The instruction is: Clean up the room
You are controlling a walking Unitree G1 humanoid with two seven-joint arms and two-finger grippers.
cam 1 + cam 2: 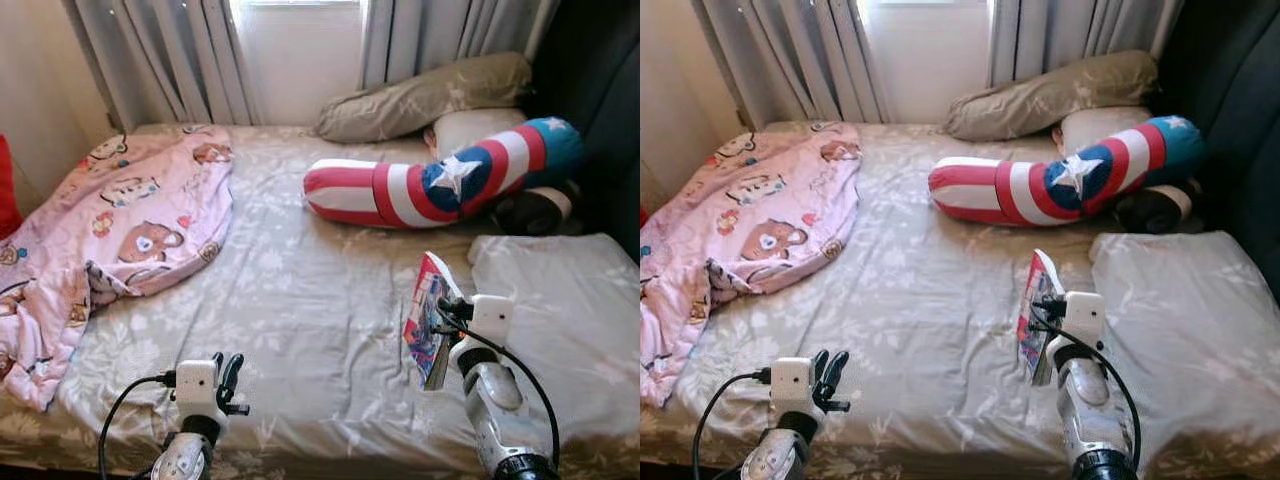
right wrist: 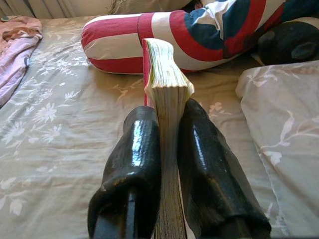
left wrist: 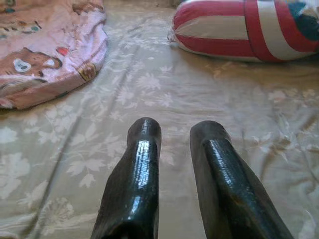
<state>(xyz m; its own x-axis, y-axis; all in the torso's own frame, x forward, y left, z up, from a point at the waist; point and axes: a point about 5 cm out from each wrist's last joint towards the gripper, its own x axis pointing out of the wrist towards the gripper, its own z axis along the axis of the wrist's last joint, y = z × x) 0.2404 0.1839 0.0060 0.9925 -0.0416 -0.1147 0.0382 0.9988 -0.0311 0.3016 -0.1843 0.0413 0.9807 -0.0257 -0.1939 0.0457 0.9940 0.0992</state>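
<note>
Now right claw point(image 2: 169, 134) clenched on book point(image 2: 167, 84) spine-low above bed point(image 1: 300, 300); thin pinch, pages could slip; left claw point(image 3: 174, 144) released, idle

One book point(image 1: 428, 318), one pink blanket point(image 1: 130, 215), one striped bolster point(image 1: 440, 180), three pillows point(image 1: 430, 95).

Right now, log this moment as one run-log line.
right gripper: shut on book, above bed | left gripper: open, idle | pink blanket: rumpled on bed

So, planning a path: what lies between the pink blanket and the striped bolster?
Just bare floral bedsheet between pink blanket and striped bolster, in both eye views.
</note>
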